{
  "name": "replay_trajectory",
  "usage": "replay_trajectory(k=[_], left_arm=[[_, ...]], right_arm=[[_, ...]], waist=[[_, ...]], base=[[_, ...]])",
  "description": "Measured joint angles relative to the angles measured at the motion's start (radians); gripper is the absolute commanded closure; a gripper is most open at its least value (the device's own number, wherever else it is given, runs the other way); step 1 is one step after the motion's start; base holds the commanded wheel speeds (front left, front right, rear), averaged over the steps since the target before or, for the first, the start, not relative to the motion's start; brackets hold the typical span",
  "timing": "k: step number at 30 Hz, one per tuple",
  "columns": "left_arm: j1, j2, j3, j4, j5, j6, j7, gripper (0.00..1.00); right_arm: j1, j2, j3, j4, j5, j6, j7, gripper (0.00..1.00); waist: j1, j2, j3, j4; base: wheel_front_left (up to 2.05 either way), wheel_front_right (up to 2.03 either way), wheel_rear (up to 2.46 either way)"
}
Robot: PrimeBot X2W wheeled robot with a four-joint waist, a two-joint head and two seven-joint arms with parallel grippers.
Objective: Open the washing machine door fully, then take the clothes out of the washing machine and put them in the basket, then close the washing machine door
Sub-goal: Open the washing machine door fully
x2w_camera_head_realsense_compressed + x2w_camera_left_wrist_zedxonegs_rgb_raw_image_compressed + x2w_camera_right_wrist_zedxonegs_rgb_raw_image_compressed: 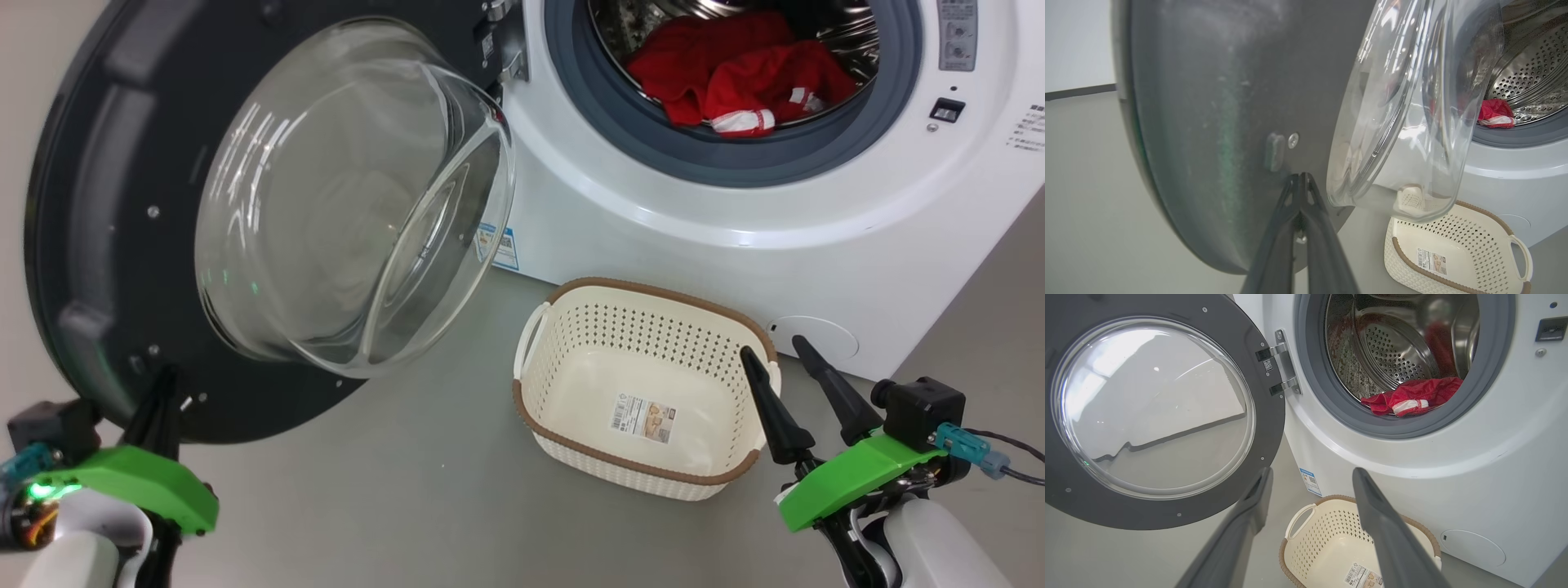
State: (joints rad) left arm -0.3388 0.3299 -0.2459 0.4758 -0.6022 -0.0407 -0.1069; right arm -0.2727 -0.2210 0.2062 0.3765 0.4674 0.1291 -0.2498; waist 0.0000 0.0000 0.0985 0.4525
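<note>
Red clothes (735, 77) heaped low at the front of the drum (1392, 339), inside the machine (653, 220), not yet lifted out. Empty basket (653, 331) on the floor (408, 490) just before the machine, below the opening. Black door (106, 245) swung out to the left, glass bowl (351, 196) bulging toward the basket; hard to say whether fully open. Pinched closed on nothing, left hand (169, 380), tips seemingly against the door's lower inner face. Spread wide and empty, right hand (771, 347), hovering at the basket's near right rim.

Likely trouble: slipping off the glossy face, with only closed tips to push and no grip. Could let the door drift back across the opening, bowl first, into the reach for the clothes. Danger too of nudging the light basket aside with the right hand, so close to its rim. Later, snagging fabric on the grey ring (735, 159), or dropping it on the floor short of the basket. On closing, possible clash of bowl with the basket's left handle (529, 335).
</note>
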Motion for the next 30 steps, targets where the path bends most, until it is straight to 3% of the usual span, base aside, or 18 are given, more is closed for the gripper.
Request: replay_trajectory(k=[12,30], left_arm=[[-0.182,0.011,-0.042,0.260,0.019,-0.053,-0.019,1.00],[-0.269,0.004,-0.073,0.441,0.017,-0.085,-0.106,1.00]], right_arm=[[-0.025,0.001,-0.001,-0.003,-0.004,0.000,0.000,0.00],[-0.027,0.005,-0.001,0.002,-0.004,0.000,0.000,0.00]], waist=[[0.0000,0.0000,0.042,0.009],[0.0000,0.0000,0.044,-0.008]], base=[[0.00,0.00,0.00],[0.00,0.00,0.00]])
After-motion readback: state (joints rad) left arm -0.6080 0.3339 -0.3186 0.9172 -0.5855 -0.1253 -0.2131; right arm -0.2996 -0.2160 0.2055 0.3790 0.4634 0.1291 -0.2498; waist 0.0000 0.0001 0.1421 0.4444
